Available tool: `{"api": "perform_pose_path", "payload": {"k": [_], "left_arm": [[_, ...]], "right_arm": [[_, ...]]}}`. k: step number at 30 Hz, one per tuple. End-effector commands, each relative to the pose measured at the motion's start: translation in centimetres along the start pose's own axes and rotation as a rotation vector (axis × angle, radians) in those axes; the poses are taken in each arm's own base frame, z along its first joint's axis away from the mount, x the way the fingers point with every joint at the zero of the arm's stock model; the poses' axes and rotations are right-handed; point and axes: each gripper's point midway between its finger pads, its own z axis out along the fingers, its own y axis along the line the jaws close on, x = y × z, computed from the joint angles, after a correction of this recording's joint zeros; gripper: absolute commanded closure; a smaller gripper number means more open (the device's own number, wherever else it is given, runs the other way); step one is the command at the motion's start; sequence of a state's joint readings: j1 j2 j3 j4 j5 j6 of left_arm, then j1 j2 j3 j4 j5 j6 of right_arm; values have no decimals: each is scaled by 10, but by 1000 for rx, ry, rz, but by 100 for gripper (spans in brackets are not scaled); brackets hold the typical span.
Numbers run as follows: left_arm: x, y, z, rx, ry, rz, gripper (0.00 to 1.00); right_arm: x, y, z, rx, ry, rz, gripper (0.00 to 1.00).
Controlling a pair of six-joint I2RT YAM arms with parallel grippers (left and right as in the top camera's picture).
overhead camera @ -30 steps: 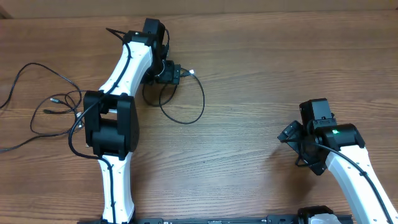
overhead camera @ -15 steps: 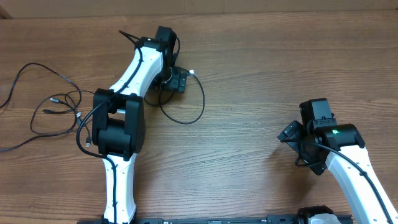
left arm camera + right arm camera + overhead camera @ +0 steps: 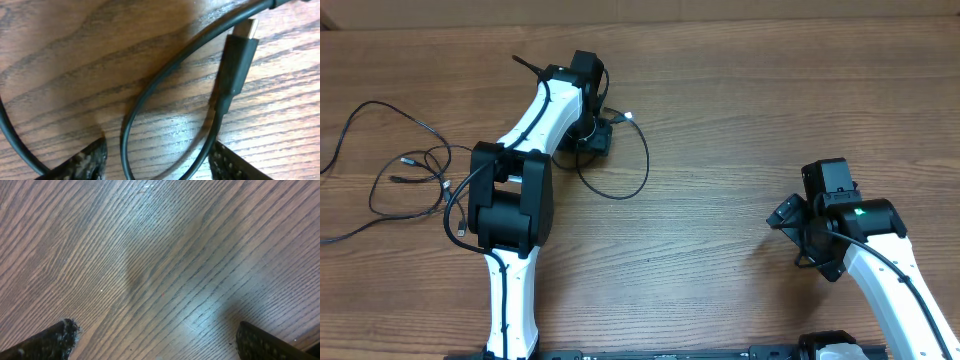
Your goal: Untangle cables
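A thin black cable [image 3: 632, 180] loops on the wooden table beside my left gripper [image 3: 603, 133], its silver-tipped plug [image 3: 628, 117] just right of the gripper. In the left wrist view the cable [image 3: 165, 75] curves between my open left fingers [image 3: 160, 162], with its black plug [image 3: 237, 57] lying close above them; the fingers straddle the cord without clamping it. Another thin black cable [image 3: 400, 165] lies tangled in loops at the far left. My right gripper [image 3: 798, 240] is open and empty over bare wood [image 3: 160, 340].
The left arm's white links and black joint housing [image 3: 505, 200] stretch across the left-middle of the table. The right arm [image 3: 880, 270] sits at the lower right. The table's back edge [image 3: 740, 22] runs along the top.
My left gripper has shifted a little down and towards the near edge, settling over the cable loop by the plug. The right arm has not moved.
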State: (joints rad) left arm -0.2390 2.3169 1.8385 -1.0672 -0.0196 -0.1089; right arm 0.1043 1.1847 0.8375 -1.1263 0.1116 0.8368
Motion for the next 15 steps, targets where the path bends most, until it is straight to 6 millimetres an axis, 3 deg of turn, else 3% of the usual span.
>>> {"api": "perform_pose_path", "payload": {"k": [1,5,15], "left_arm": [[14,-4,14,-19,50,7,40],[22,-6,20,-22,74,14,61],[53,-6,40,-37,161,-13,81]], "right_arm": [[-5,2,-5,-15,-23,3,0],[-5,2,-5,-15,-23,3,0],[-5,2,-5,-14,-23,3,0]]}}
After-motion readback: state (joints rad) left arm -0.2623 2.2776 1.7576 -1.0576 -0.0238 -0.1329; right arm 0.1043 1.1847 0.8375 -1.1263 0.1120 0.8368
